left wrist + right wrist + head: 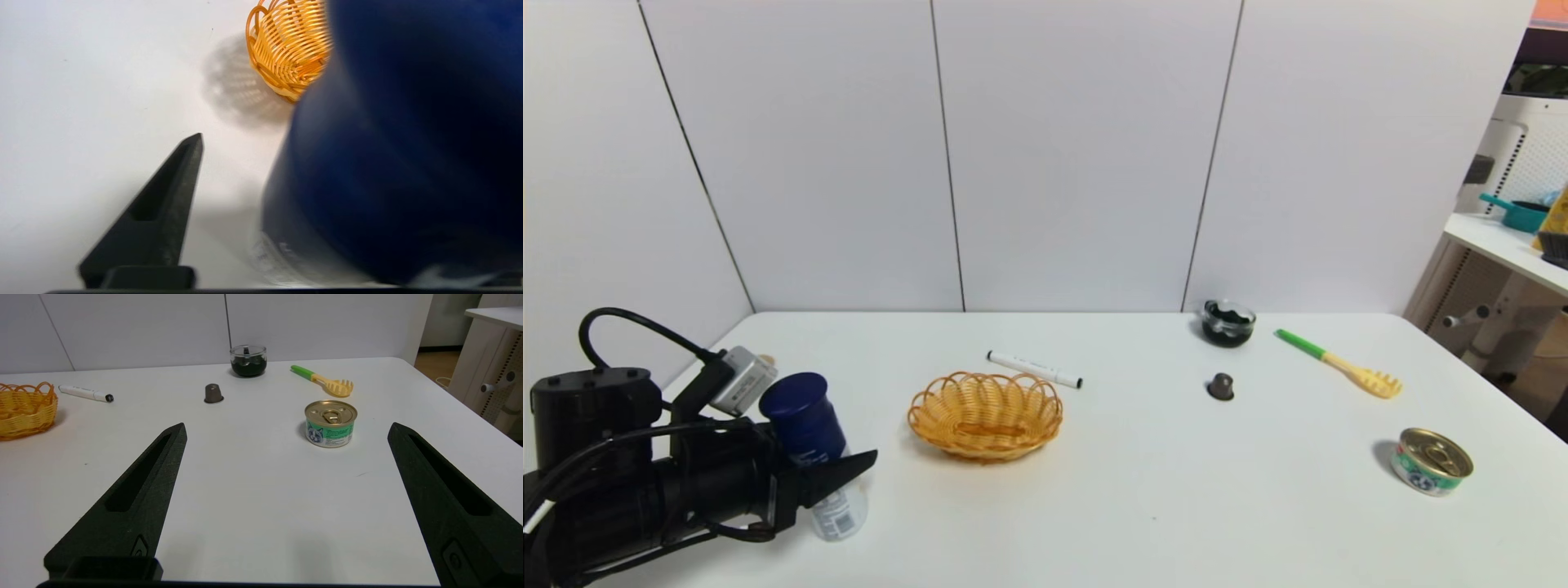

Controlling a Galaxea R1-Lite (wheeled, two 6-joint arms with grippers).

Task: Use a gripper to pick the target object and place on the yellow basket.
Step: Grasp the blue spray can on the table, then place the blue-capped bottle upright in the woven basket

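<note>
Head view: black two-fingered left gripper (837, 474) at the near left of the white table (1143, 490), jaws spread around the tall slim spray can with navy blue cap and silver printed lower part (813, 445), near finger crossing in front of the can's body; whether the fingers touch the can not discernible. Can upright or slightly tilted, base at the table surface, just left of the small oval yellow-orange wicker basket with scalloped rim (985, 414), not touching it. White marker pen with black tip (1034, 369) behind the basket; dark glass bowl (1228, 322), small brown capsule (1221, 385), green-and-yellow plastic pasta fork (1339, 364) and short gold-lidded green tin (1431, 461) on the right half. Left wrist view: navy can filling the frame close up, one black finger (163, 216) apart from it with bare table between, basket rim beyond. Right wrist view: right gripper (286, 428) low over the near right of the table, jaws wide apart, holding nothing; tin, capsule, bowl and pasta fork ahead of it.
</note>
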